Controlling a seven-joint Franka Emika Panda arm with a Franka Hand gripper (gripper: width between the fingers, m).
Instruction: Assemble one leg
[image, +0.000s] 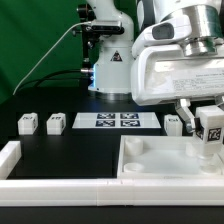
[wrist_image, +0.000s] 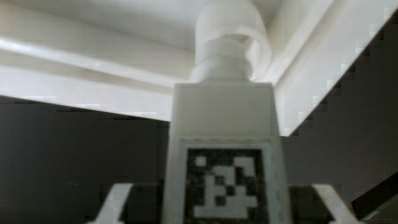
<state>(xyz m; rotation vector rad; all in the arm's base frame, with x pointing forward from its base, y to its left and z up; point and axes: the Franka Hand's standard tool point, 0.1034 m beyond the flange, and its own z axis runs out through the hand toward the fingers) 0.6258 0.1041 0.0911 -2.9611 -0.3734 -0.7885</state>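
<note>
My gripper (image: 208, 122) is shut on a leg (image: 210, 130), a small white post with a black-and-white tag, and holds it upright over the near right corner of the large white tray-like piece (image: 150, 168). In the wrist view the leg (wrist_image: 226, 110) fills the middle with its tag facing the camera. Its round tip (wrist_image: 228, 45) points at the round socket in the tray-like piece's corner. A finger (wrist_image: 121, 205) shows on each side of the leg. Three more legs lie on the table: two to the exterior view's left (image: 27, 123) (image: 55, 123) and one by the gripper (image: 173, 123).
The marker board (image: 115, 121) lies flat behind the tray-like piece. A white rail (image: 12, 155) runs along the exterior view's left and front (image: 60, 190). The arm's base (image: 105, 60) stands at the back against a green backdrop.
</note>
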